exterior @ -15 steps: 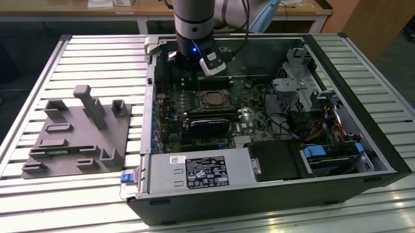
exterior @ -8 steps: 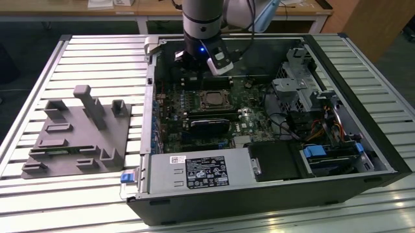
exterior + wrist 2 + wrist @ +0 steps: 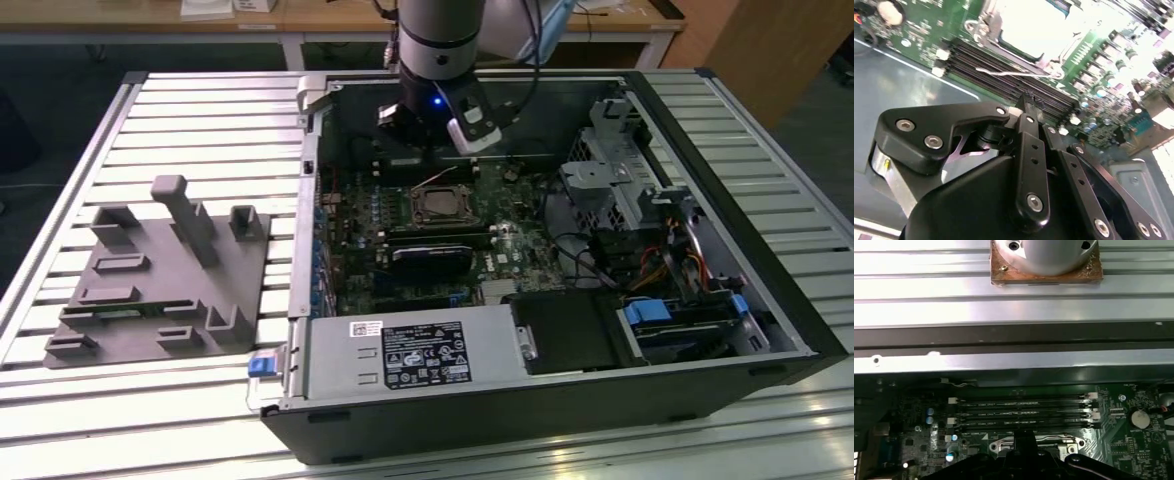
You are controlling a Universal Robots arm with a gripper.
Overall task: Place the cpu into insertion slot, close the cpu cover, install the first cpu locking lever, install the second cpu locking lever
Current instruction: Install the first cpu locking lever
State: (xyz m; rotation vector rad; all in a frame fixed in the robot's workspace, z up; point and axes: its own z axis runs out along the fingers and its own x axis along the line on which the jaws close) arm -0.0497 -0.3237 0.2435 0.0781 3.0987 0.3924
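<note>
Gripper (image 3: 1027, 102), fingers pressed together and carrying nothing, is hovering just beside the insertion slot (image 3: 441, 206).
Cpu (image 3: 1029, 20) is sitting in that slot; pushing the wire locking lever (image 3: 1014, 74) probably needs a slow, square press.

Bg: the surface (image 3: 200, 120) is silver metal, long parallel slats w/ dark grooves btw. them. The same slats show in the first wrist view (image 3: 929, 305). Strong white glare lies on the slats at the surface's near edge, toward the exterior view's left; softer shine elsewhere. Behind the surface's far edge stands a desk (image 3: 334, 18) w/ light wood top and pale legs (image 3: 291, 50); white papers (image 3: 234, 8) lie on it. By the surface's far corner, at the exterior view's right, an orange-brown wooden panel (image 3: 781, 60). Around the surface the floor (image 3: 40, 75) is dark grey.
</note>
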